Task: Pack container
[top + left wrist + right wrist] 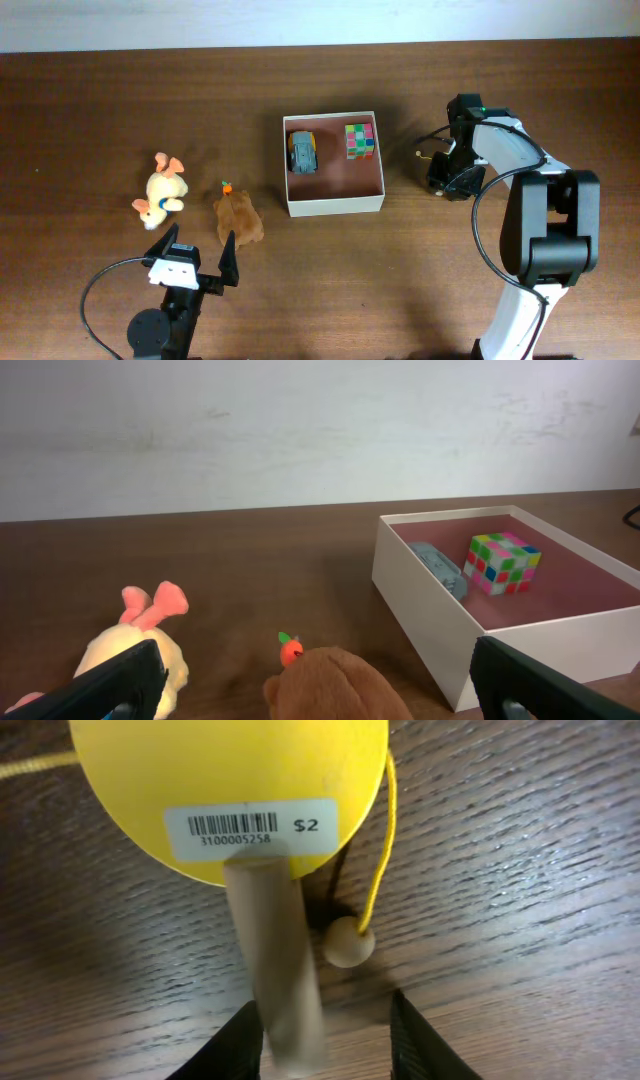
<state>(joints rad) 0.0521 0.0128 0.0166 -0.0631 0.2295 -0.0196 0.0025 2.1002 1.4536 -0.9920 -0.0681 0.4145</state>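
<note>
The container (pixel 335 206), a white-walled box with a pinkish floor, holds a grey toy car (pixel 303 152) and a colourful cube (pixel 360 140); the left wrist view shows the container (pixel 420 600) at right. My left gripper (pixel 200 236) is open just short of a brown plush (pixel 238 218) with a small orange fruit, and a yellow bunny (pixel 163 190) lies to its left. My right gripper (pixel 325 1040) is right of the box, low over the table. Its jaws stand apart around the wooden handle (pixel 280 960) of a yellow paddle (pixel 230 780), which touches only the left finger.
A wooden ball (pixel 347 941) on a yellow string lies beside the paddle handle. A pale wall runs along the table's far edge. The right arm's white links (pixel 545 230) stand at the front right.
</note>
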